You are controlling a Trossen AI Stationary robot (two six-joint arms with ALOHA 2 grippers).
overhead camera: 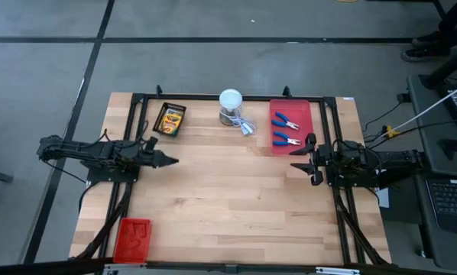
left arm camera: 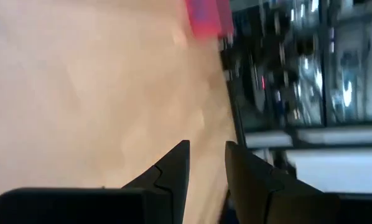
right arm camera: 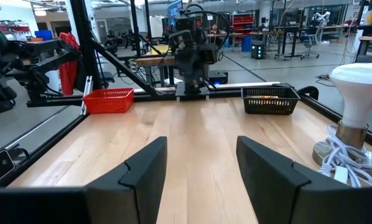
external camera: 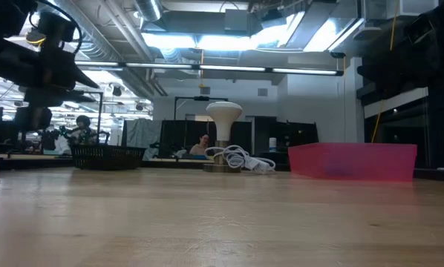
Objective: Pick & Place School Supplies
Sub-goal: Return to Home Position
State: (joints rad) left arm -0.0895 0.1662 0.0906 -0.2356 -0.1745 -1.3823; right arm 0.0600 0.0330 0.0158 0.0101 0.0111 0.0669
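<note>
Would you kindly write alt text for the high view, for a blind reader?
A wooden table has an arm at each side, the left gripper and right gripper pointing inward. Along its far edge sit a black tray with crayon boxes, a white round-topped lamp and a red tray holding two blue-handled pliers.

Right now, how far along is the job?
Looks done: crayon boxes lie in the black bin, both pliers in the red tray. In hand: nothing; left gripper and right gripper hang empty at either side. Left: no supplies loose on the table; the red bin's contents are unreadable.
</note>
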